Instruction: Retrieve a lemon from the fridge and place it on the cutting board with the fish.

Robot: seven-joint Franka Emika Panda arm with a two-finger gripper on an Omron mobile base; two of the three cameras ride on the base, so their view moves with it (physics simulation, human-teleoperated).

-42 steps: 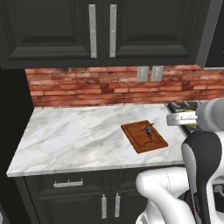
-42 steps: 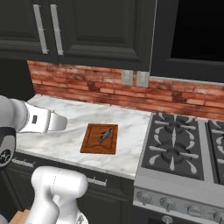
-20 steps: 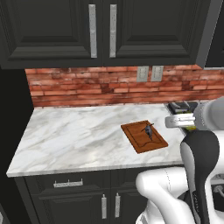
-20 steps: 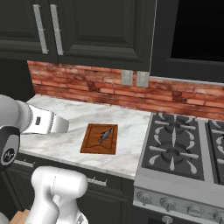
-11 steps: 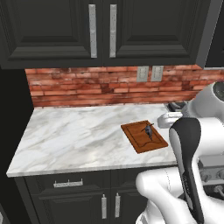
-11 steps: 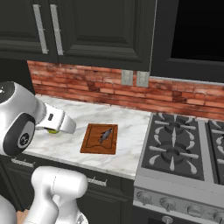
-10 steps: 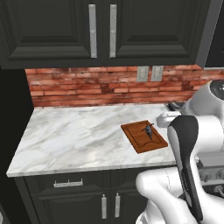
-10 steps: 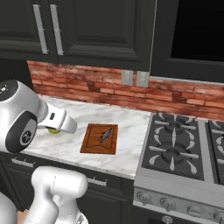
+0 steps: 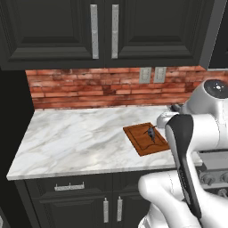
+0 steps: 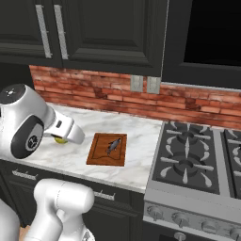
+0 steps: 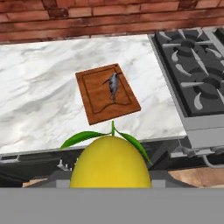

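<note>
White marble counter (image 9: 80, 138) runs under a red brick backsplash (image 9: 89, 87) and black panelled cabinets with silver handles (image 9: 93, 31); in the hand view the same counter stretches ahead of the gripper, its front edge just beyond the fruit. At the left of the right base view the white arm bends over the counter's near edge, and the gripper (image 10: 62, 138) sits at the end of its wrist with the lemon (image 11: 110, 162) clamped between its fingers, a sliver of yellow peeking out beneath the wrist (image 10: 60, 139). In the hand view the lemon sits right at the gripper, bright yellow with two green leaves spreading from its stem. The finger tips themselves are hidden behind it, so the jaws stand part-way apart, closed around the fruit. Ahead of the gripper and slightly to its right, near but clearly apart from the lemon, lies the cutting board (image 11: 107, 93), reddish-brown with a darker rim, flat on the marble and turned at a slight angle. A small grey fish (image 11: 113, 83) rests on the board's far right part. Further right of the gripper, past the counter's end, stands the stove (image 11: 194, 74) with dark burner grates, its knobs along the front in the right base view (image 10: 183, 221).
</note>
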